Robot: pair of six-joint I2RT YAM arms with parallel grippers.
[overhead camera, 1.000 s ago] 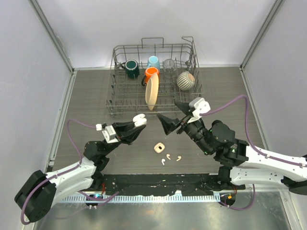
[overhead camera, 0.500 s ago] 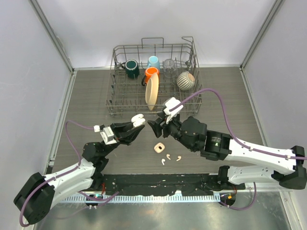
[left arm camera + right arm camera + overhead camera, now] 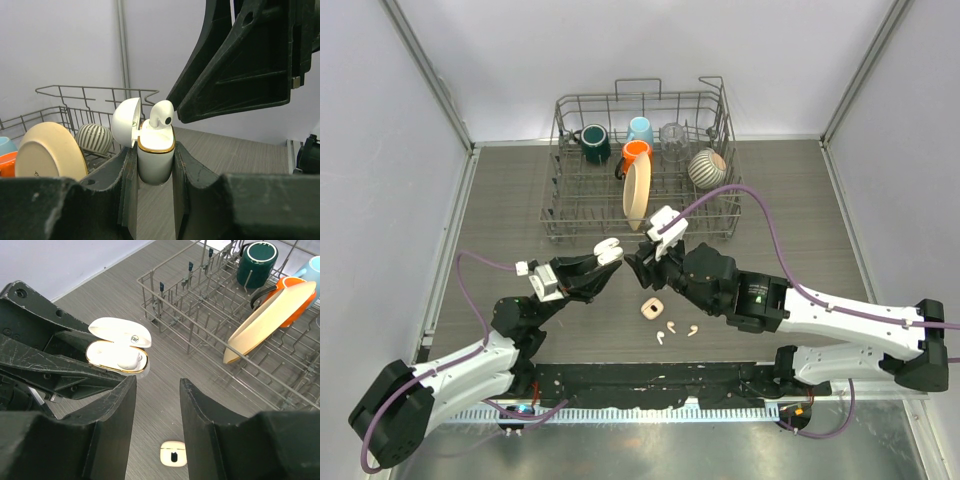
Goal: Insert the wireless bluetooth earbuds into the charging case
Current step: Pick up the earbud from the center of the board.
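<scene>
My left gripper (image 3: 155, 150) is shut on a white charging case (image 3: 155, 155) with a gold rim, held upright above the table, its lid (image 3: 125, 121) swung open. One of the wireless bluetooth earbuds (image 3: 161, 114) stands in the case, its head sticking up above the rim. In the top view the case (image 3: 610, 247) hangs at the left fingertips, and my right gripper (image 3: 638, 265) hovers just to its right. The right gripper (image 3: 157, 382) is open with nothing between its fingers, the case (image 3: 117, 357) just beyond its left finger. More loose earbuds (image 3: 672, 325) lie on the table below.
A second small cream case (image 3: 652, 309) lies shut on the table beside the loose buds. A wire dish rack (image 3: 560, 215) at the back holds mugs, a tan plate (image 3: 636, 193) and a striped bowl (image 3: 706, 168). Grey walls close in both sides.
The right arm has swung left and forward until its fingers sit beside the held case, and its jaws have narrowed. The left arm and the case have stayed put.
</scene>
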